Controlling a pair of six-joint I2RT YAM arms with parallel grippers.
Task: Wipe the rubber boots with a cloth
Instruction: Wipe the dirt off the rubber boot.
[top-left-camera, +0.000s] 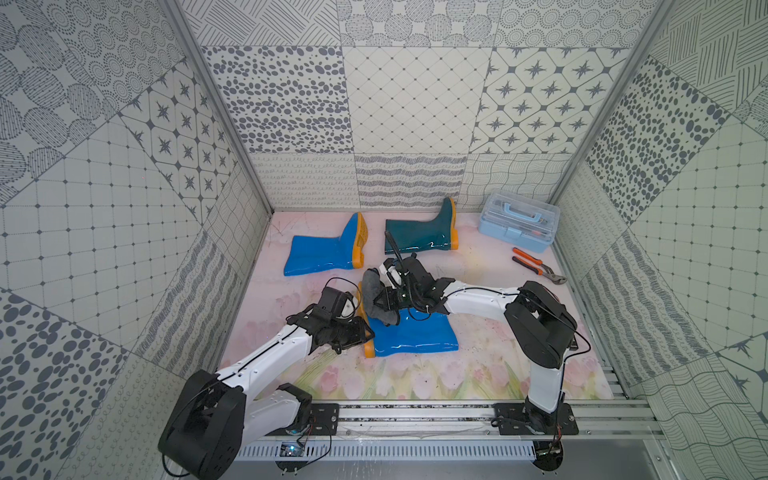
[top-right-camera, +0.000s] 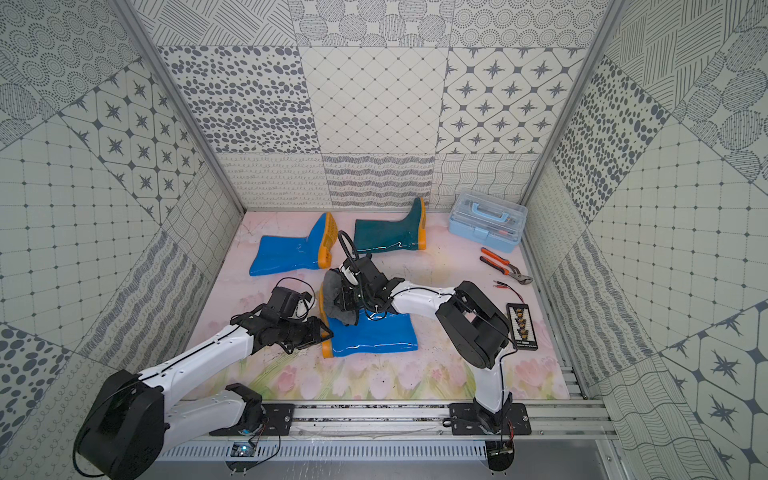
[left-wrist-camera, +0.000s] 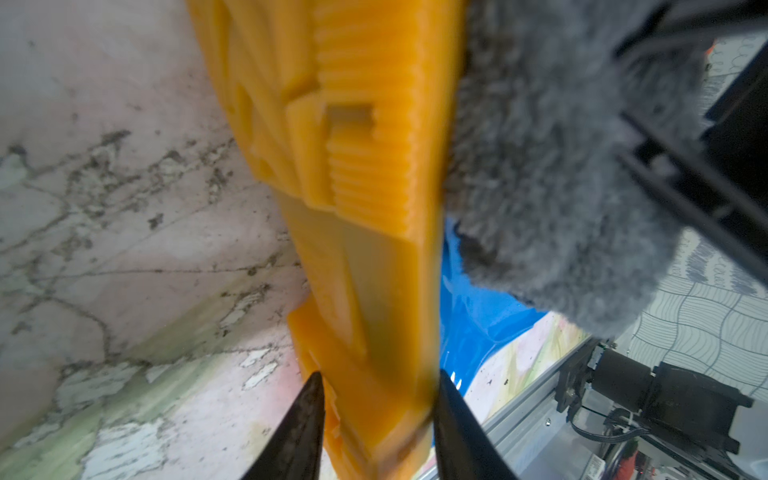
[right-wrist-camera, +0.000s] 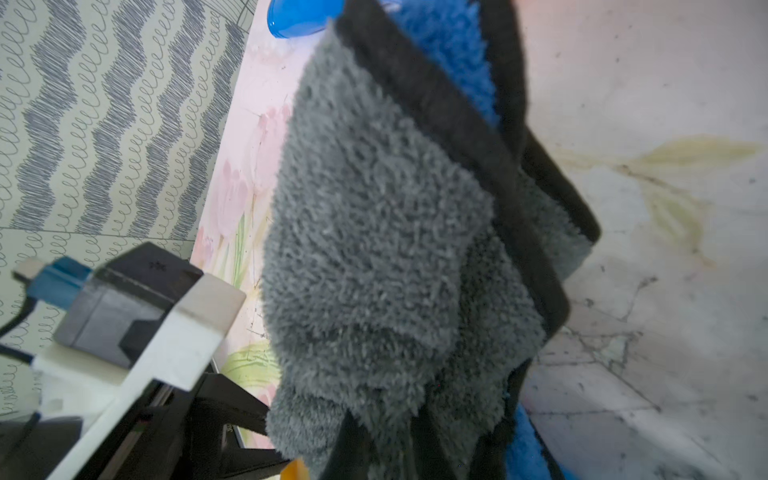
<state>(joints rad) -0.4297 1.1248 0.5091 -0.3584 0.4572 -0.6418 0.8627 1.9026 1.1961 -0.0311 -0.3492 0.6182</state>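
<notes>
Near blue boot (top-left-camera: 415, 336) lies on its side mid-bench with its long axis across me. The orange sole (left-wrist-camera: 374, 166) is toward my left, the shaft mouth toward my right. Cloth (top-left-camera: 371, 297) is bunched in my right pincer (top-left-camera: 386, 299), clamped tight, and sits against the foot end just beside the sole. Left pincer (left-wrist-camera: 376, 380) is part-open astride the sole's heel; can't tell if it's clamping. Likely stroke is rightward along the shaft, and the right arm is nearer. Bench (top-left-camera: 457, 374) is bare past the mouth and in front. Far blue boot (top-left-camera: 320, 253) and teal boot (top-left-camera: 415, 239) sit close behind.
</notes>
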